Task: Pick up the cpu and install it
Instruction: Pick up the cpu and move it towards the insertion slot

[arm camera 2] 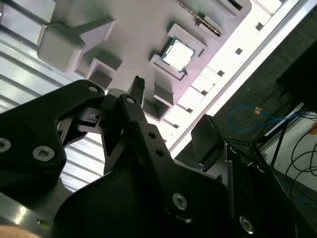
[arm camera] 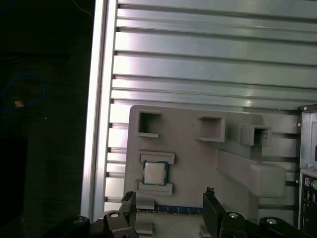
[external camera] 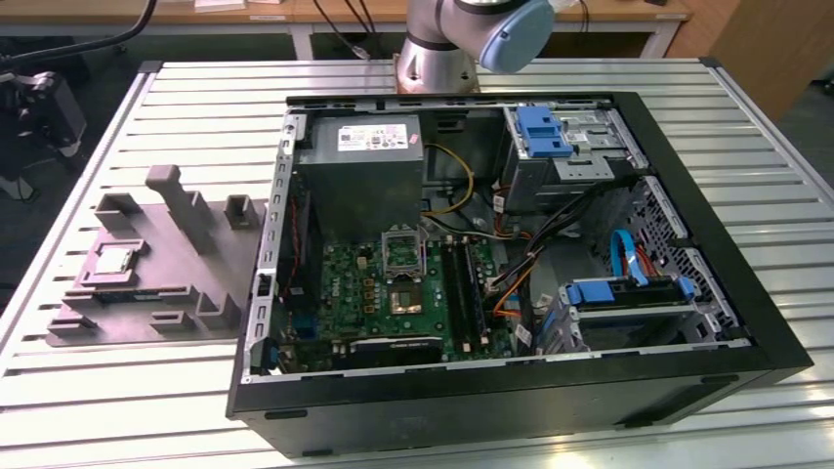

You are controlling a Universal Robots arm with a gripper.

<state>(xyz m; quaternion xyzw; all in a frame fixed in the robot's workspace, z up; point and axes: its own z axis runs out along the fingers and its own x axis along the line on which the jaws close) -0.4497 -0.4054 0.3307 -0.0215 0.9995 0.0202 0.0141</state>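
cpu (arm camera: 155, 172) on block (arm camera: 198, 163), nr spread hand (arm camera: 169, 197), untouched.

cpu (arm camera: 154, 172): pale silver metal top, smooth, slight sheen
table (external camera: 195, 98): ribbed bare metal, glossy
holder block (external camera: 170, 244): grey plastic, matt
computer case (external camera: 521, 389): black metal, matt

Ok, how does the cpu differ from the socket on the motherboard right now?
The cpu lies on the grey fixture outside the case; the socket sits on the green motherboard inside the case. The cpu has a pale silver top; the socket looks dark. Both are square and lie flat.
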